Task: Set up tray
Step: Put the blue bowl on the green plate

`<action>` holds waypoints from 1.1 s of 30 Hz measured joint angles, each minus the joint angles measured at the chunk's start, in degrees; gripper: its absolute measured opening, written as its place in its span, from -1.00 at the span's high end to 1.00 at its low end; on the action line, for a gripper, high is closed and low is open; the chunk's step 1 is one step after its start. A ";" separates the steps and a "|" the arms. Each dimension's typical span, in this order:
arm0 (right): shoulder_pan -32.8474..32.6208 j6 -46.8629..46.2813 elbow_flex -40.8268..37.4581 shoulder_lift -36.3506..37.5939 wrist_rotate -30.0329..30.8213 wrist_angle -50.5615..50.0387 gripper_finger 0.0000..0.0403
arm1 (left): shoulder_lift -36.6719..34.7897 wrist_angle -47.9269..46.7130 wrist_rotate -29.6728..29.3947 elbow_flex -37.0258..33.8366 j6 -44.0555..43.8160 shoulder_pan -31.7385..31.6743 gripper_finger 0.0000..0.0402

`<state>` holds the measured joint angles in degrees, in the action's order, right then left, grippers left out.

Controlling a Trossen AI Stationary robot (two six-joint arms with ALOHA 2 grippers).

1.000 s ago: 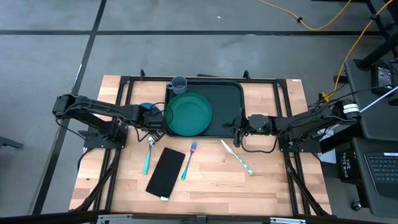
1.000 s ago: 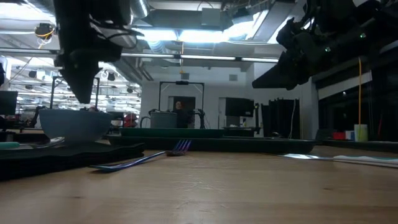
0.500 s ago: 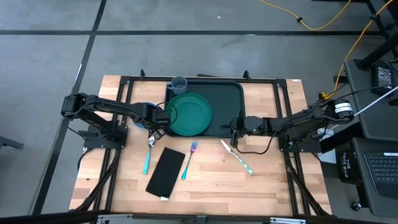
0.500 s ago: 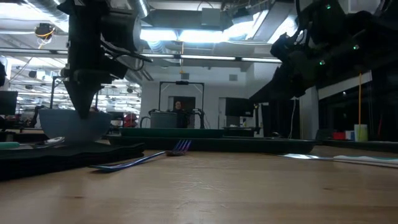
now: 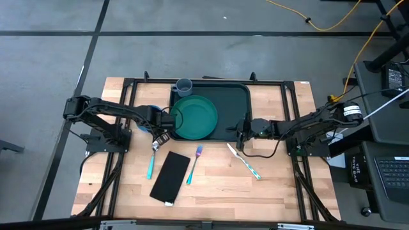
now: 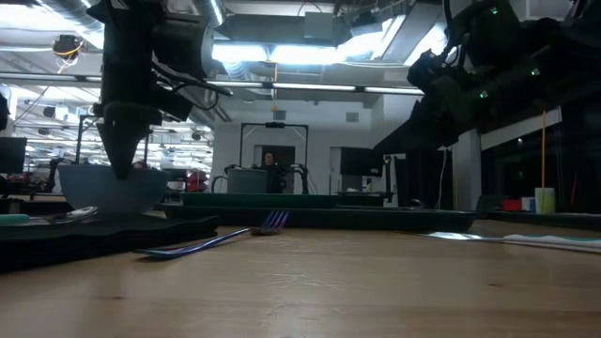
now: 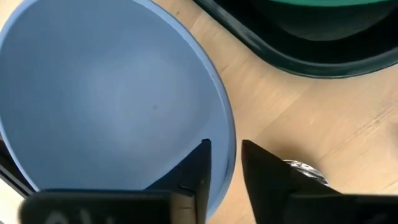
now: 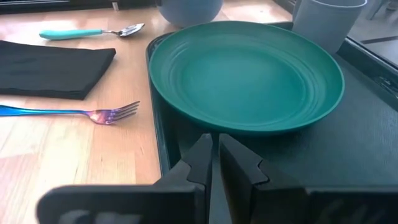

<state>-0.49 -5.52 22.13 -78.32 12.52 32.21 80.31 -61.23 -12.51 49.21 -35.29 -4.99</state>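
A black napkin [image 5: 170, 177] lay on the wooden table [image 5: 217, 191] in front of the tray [image 5: 234, 102], with a teal-handled spoon [image 5: 151, 161] on its left, a fork [image 5: 194, 163] just to its right, and a knife [image 5: 243, 161] farther right. Behind the table, the low view looked into a large lit room with ceiling ducts.

The dark green tray sat at the table's far middle. It held a round green plate [image 5: 193, 117] in its left half and a grey cup [image 5: 183, 86] at its far left corner. A pale blue bowl [image 7: 106, 99] stood on the table just left of the tray.

The left gripper [image 7: 222, 174] had its fingers narrowly parted astride the bowl's rim, one finger inside and one outside. The right gripper [image 8: 214, 163] was pinched nearly together over the tray's right half.
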 joint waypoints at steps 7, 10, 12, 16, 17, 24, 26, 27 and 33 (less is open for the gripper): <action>0.00 0.00 0.00 0.00 -0.01 0.20 0.82 | 0.00 -0.08 0.19 0.00 2.27 0.02 0.96; 0.00 -0.02 0.00 0.00 -0.01 0.19 0.82 | 0.00 -0.01 0.48 0.00 3.90 0.33 0.98; 0.00 -0.02 0.00 0.00 -0.01 0.20 0.82 | -0.02 -0.01 0.47 0.00 4.52 0.69 0.98; 0.00 -0.03 -0.02 0.00 -0.01 0.19 0.82 | -0.07 -0.04 0.47 0.00 5.09 1.88 0.98; 0.00 -0.04 -0.02 0.00 -0.01 0.17 0.82 | -0.09 -0.04 0.47 0.00 5.58 2.21 0.98; 0.00 -0.04 -0.02 0.02 -0.03 0.18 0.82 | -0.11 -0.35 0.34 1.80 7.53 4.10 0.98; 0.00 -0.04 -0.02 0.02 -0.03 0.17 0.82 | -0.25 -0.48 0.16 2.67 8.39 4.65 0.98; 0.00 -0.04 -0.02 0.02 -0.03 0.17 0.82 | -0.66 -0.49 -0.04 3.05 8.66 4.84 0.98; -0.02 -0.25 -0.02 0.04 -0.03 0.11 0.82 | -4.88 -2.27 -4.25 4.46 8.43 5.94 0.98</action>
<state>-0.51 -5.77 22.11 -78.28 12.49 32.32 75.44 -63.50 -16.75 53.67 -26.86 0.95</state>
